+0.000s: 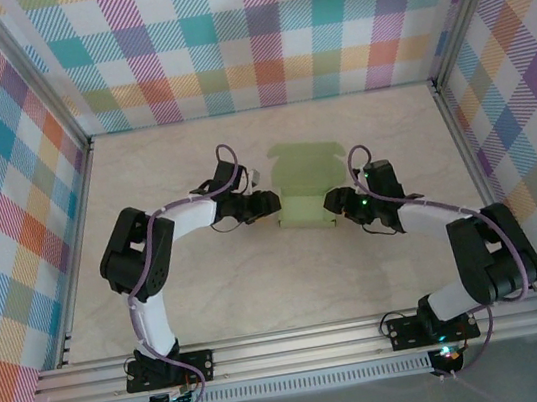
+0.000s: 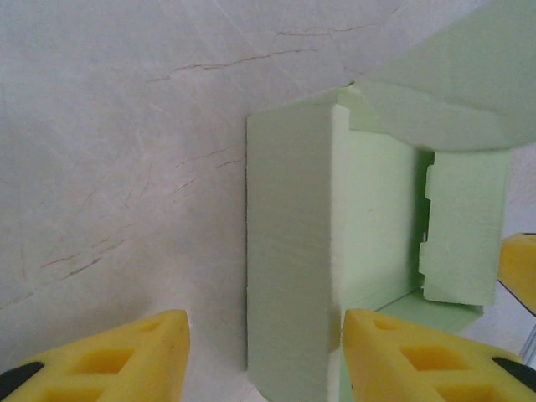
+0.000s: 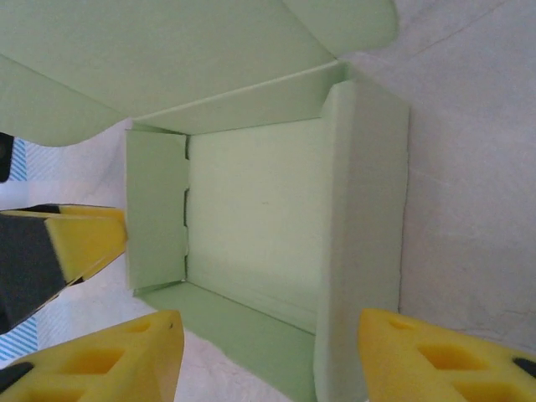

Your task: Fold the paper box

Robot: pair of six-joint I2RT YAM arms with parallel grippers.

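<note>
The paper box point(image 1: 305, 193) is pale green card, half formed into a shallow tray in the middle of the table, with its lid flap point(image 1: 308, 158) lying open on the far side. My left gripper point(image 1: 271, 204) is open at the box's left side. In the left wrist view that gripper point(image 2: 264, 356) straddles the upright left wall point(image 2: 289, 251), one finger point(image 2: 410, 352) inside against it and the other standing off. My right gripper point(image 1: 332, 201) is open at the right side; in the right wrist view this gripper point(image 3: 272, 360) straddles the right wall point(image 3: 364, 218).
The pale marbled table top point(image 1: 211, 290) is ringed by checked cloth walls point(image 1: 6, 200) on aluminium posts. A metal rail point(image 1: 300, 346) carrying both arm bases runs along the near edge.
</note>
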